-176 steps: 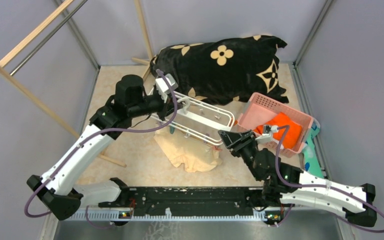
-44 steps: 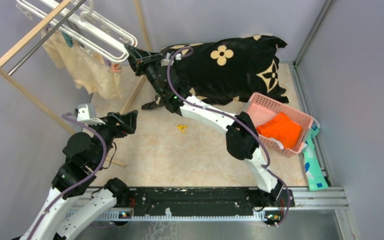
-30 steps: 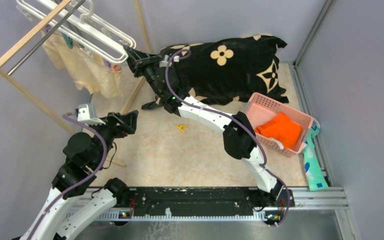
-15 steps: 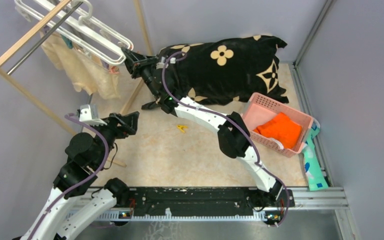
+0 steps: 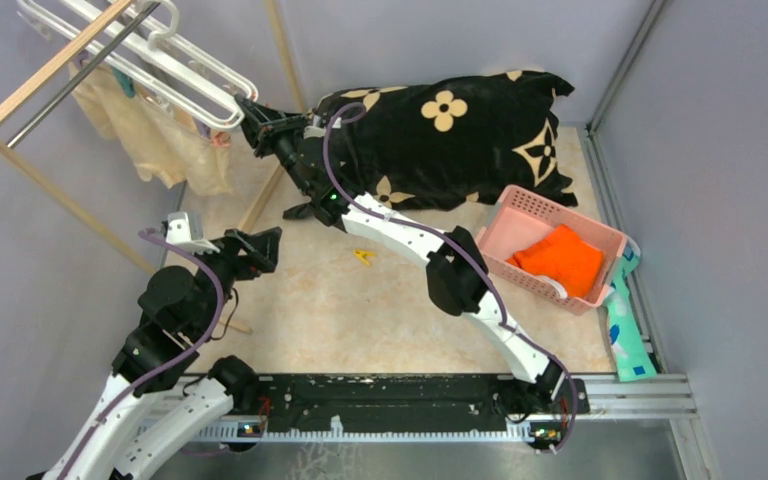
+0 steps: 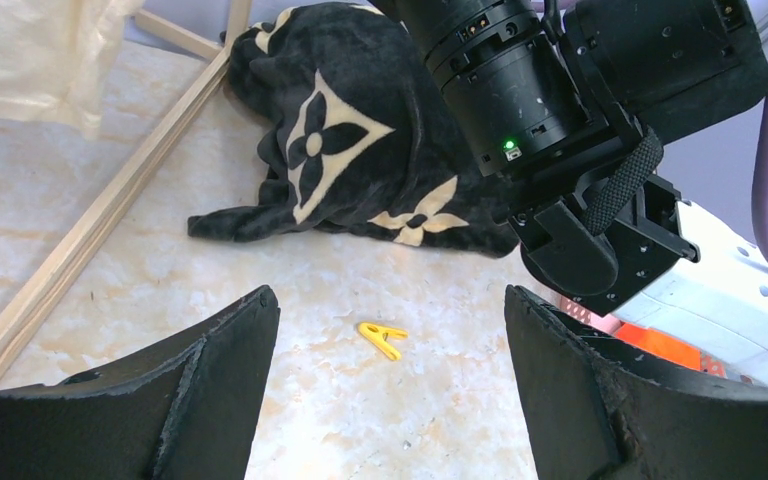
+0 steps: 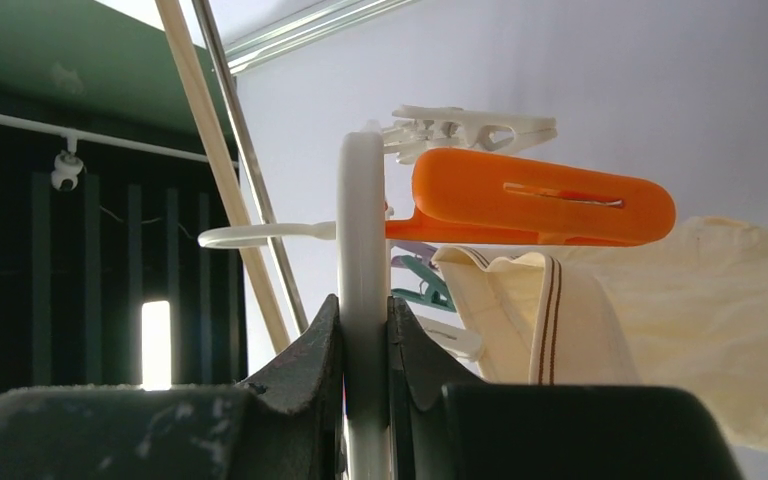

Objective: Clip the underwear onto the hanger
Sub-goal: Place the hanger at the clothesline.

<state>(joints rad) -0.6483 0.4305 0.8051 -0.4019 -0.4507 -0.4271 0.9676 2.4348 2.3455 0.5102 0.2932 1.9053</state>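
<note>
The white hanger (image 5: pixel 175 75) is up at the far left by the wooden rack, with the cream underwear (image 5: pixel 155 140) dangling from its clips. My right gripper (image 5: pixel 246 108) is stretched out to the frame's near end and is shut on its white bar (image 7: pixel 363 250). In the right wrist view an orange clip (image 7: pixel 540 210) and the underwear's striped waistband (image 7: pixel 540 320) hang just right of that bar. My left gripper (image 5: pixel 263 240) hovers high over the floor at the left, open and empty (image 6: pixel 390 400).
A wooden rack (image 5: pixel 55 195) with a metal bar (image 5: pixel 85 70) fills the far left. A black flowered blanket (image 5: pixel 440 130) lies at the back. A pink basket (image 5: pixel 550 225) holds an orange cloth (image 5: pixel 560 258). A yellow clip (image 5: pixel 363 257) lies on the floor.
The right arm has carried the hanger with the underwear far to the left and up toward the rack's bar. The left arm has shifted a little forward, its jaws now open.
</note>
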